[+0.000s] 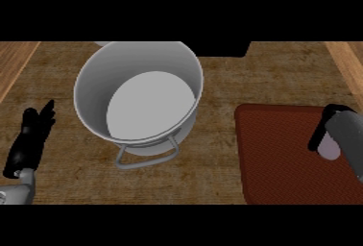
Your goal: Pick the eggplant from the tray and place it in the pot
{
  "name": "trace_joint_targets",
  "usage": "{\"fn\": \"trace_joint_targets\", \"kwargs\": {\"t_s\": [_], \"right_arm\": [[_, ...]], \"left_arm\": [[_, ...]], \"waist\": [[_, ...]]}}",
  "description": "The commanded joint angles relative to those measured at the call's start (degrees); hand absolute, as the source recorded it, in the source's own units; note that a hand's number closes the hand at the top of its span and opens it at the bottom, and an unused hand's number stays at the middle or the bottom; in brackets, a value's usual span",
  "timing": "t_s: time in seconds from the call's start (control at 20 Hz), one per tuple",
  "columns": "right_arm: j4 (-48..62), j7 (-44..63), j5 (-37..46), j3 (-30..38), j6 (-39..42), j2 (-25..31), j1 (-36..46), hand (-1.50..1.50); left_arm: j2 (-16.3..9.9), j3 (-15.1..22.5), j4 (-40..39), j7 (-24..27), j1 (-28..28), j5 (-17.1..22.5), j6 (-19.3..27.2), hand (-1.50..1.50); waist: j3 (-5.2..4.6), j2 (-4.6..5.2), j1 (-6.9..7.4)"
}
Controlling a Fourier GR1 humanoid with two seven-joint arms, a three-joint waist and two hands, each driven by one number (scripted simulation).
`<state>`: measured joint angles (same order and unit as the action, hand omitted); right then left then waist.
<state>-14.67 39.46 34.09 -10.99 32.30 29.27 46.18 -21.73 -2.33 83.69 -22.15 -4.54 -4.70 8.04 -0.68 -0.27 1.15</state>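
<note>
A tall grey metal pot (138, 62) stands on the counter left of centre, open and holding nothing, its wire handle (145, 161) pointing toward me. At the right lies a dark red tray (284, 158). My right hand (322, 130) hangs over the tray's right part with its black fingers curled downward. A small pale lilac piece (330, 149), the only part of the eggplant that shows, sticks out just below those fingers; the hand and forearm hide the rest. My left hand (30, 139) rests open at the left edge, fingers pointing up, well clear of the pot.
The counter (212, 173) has a brown woven-looking top with lighter wooden strips along its left and right sides. A dark block (220, 48) sits at the far edge behind the pot. Bare counter separates the pot from the tray.
</note>
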Motion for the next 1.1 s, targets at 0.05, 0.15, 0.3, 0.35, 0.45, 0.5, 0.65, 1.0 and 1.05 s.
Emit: {"fn": "trace_joint_targets", "kwargs": {"t_s": [0.05, 0.15, 0.3, 0.35, 0.45, 0.5, 0.65, 1.0, 1.05], "right_arm": [[0.29, -5.05, 3.5, -1.67, -2.7, -0.41, -2.01, 1.5], [-8.41, -15.43, 4.56, -4.56, -5.26, -2.7, 0.27, 1.5], [-18.2, -27.02, 6.16, -7.72, -10.58, -6.27, 4.3, 1.5], [-21.38, -31.38, 6.63, -8.79, -12.36, -7.06, 5.46, 1.5], [-24.82, -37.59, 8.6, -10.81, -18.98, -6.39, 2.75, 1.5], [-25.94, -40.53, 9.61, -11.72, -22.75, -6.21, 0.32, 1.5], [-29.1, -45.05, 11.43, -11.05, -29.65, -1.28, -0.22, 1.5], [-42.09, -50.18, 4.11, -2.11, -39.5, -1.06, -2.88, 1.5], [-43.64, -52.62, 2.73, -0.59, -40.35, -0.07, -2.97, 1.5]], "left_arm": [[-0.41, -0.71, 1.57, -2.03, -0.14, 0.05, -1.9, 0.0], [0.66, -0.25, 0.09, -0.05, -0.33, -0.08, -0.44, 0.0], [0.56, 0.64, 0.04, -0.16, -0.15, -0.67, -0.81, 0.0], [1.05, 0.59, -0.68, -0.13, -0.39, -1.08, 0.05, 0.0], [0.2, -0.13, 0.17, -0.85, -0.73, -0.81, -0.17, 0.0], [1.23, 0.18, -1.14, -0.16, -0.28, -1.64, 1.03, 0.0], [0.37, -1.09, -0.71, -2.91, -2.2, 0.01, -0.29, 0.0], [1.25, -1.12, -0.27, -0.29, 0.66, -0.85, 0.49, 0.0], [0.52, -1.41, -0.36, -2.16, -0.51, -1.32, 0.68, 0.0]], "waist": [[0.76, 0.61, -0.07], [0.84, 0.52, 0.17], [1.03, -0.22, 1.1], [1.07, -0.3, 1.02], [1.02, -0.13, -0.34], [0.92, 0.25, -1.18], [0.79, 0.15, -1.82], [0.71, -0.31, -2.66], [0.75, -0.25, -2.79]]}}
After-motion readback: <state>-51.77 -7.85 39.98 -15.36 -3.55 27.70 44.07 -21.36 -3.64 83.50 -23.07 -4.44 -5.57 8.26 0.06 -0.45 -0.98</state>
